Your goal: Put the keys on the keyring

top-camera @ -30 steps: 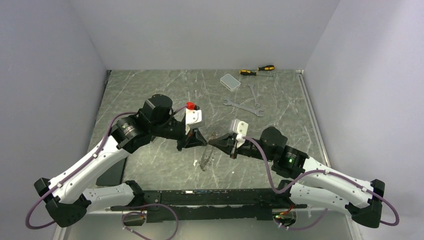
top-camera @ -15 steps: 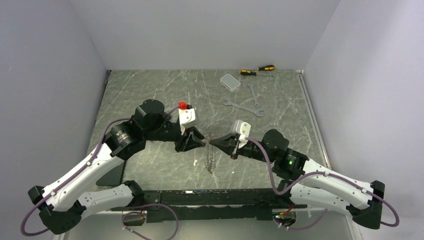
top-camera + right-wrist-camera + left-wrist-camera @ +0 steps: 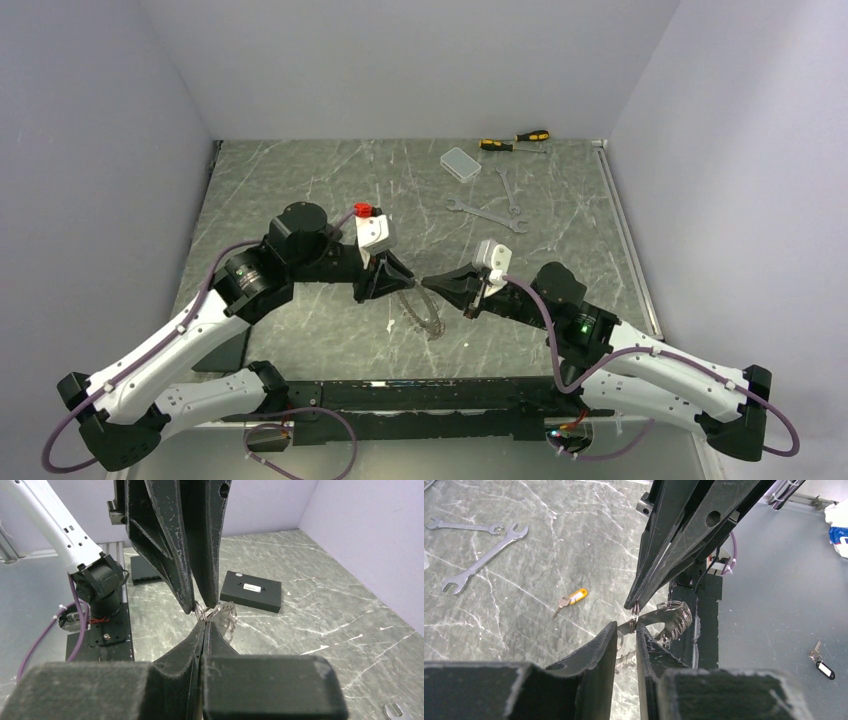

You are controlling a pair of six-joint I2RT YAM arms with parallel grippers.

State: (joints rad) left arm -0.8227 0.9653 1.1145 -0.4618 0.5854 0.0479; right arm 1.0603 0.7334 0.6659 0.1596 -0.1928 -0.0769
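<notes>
The keyring (image 3: 667,614) (image 3: 428,318), a thin metal ring strung with several small silver keys, hangs well above the table between both arms. My right gripper (image 3: 204,622) is shut on the ring's upper edge (image 3: 220,611); its tips come down from above in the left wrist view (image 3: 634,605). My left gripper (image 3: 626,627) faces it from the left (image 3: 405,284). Its jaws stand narrowly parted, with the ring's band lying across the gap at the tips. A small key with a yellow-orange head (image 3: 574,596) lies loose on the table near the left of the ring.
Two silver wrenches (image 3: 487,213) (image 3: 479,565) lie at the back right. Behind them are a clear plastic box (image 3: 460,162) and two yellow-and-black screwdrivers (image 3: 515,140). A flat black box (image 3: 250,590) sits at the table's near left. Another tagged key (image 3: 821,666) lies off the table.
My left gripper, shut at the ring a second ago, has parted its jaws and pulled slightly back left. My right gripper has shifted a little right with the keyring, which has swung.
</notes>
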